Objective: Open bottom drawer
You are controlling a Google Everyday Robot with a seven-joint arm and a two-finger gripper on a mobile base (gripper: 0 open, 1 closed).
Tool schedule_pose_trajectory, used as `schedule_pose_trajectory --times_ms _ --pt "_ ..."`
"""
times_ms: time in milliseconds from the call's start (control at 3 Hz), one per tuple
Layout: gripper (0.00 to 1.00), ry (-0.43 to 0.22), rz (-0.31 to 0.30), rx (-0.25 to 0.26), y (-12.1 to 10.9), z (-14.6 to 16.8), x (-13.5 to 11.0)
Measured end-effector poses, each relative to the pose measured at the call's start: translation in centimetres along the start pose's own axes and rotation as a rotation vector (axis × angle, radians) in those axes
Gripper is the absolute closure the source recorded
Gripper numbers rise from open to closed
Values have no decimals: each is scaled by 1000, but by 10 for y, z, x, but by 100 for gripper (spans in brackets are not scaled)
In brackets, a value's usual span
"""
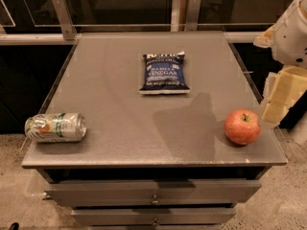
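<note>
The grey cabinet (144, 143) stands in front of me, seen from above. Below its top, two flat grey drawer fronts show, the upper one (96, 191) and the one beneath it (110, 216), each with a small metal knob at centre. The bottom drawer lies below the frame's lower edge, out of view. My arm comes in at the right edge. The gripper (277, 102), pale and blocky, hangs beside the cabinet's right side, above the floor and just right of the apple. It touches nothing and is well above the drawers.
On the cabinet top lie a blue chip bag (163, 73) at centre back, a soda can (56, 127) on its side at front left, and a red apple (242, 126) at front right. A glass railing (120, 13) runs behind. Speckled floor (19, 195) surrounds the cabinet.
</note>
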State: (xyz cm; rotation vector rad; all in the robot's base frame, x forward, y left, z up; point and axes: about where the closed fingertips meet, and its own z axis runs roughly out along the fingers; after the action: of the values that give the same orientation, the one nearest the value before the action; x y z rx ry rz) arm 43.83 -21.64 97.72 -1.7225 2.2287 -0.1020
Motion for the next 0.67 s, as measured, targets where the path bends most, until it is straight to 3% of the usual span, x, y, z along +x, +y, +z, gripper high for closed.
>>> schedule_pose_trajectory --times_ms 667 --pt "0 -25 -11 30 3 12 1"
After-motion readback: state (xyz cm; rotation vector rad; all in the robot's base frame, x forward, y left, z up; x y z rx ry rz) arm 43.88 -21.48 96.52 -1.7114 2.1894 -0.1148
